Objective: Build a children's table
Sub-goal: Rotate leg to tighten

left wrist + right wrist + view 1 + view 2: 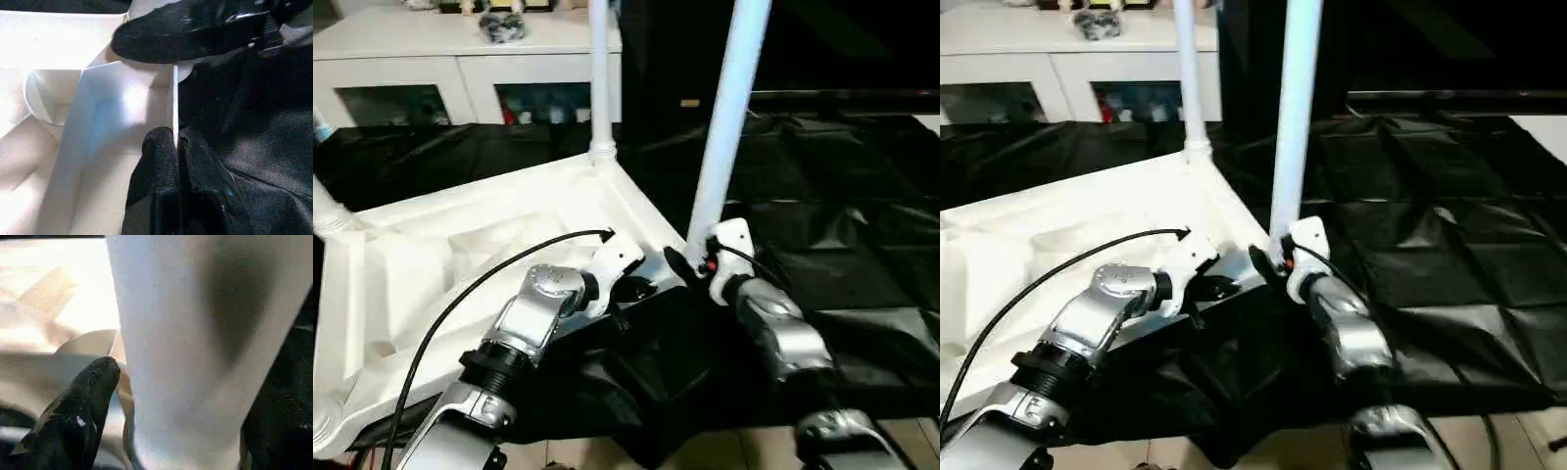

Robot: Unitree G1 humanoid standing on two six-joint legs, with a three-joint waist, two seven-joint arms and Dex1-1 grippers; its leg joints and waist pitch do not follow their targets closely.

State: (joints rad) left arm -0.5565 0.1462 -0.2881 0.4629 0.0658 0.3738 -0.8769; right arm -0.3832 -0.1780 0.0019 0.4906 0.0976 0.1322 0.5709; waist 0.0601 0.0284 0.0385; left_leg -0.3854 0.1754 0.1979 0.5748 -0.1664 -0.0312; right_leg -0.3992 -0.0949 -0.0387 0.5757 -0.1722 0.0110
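tabletop [460, 255] upside down on black sheet [842, 225] | left pincer [175, 147] pinched tight on its rim wall | right pincer [690, 262] spread loosely around upright leg [729, 117] at near corner

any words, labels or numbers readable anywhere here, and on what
None can be read.
The tabletop, its legs and the black sheet carry no print.
Items behind the white cabinet's glass doors and on top of it are too small and blurred to read.
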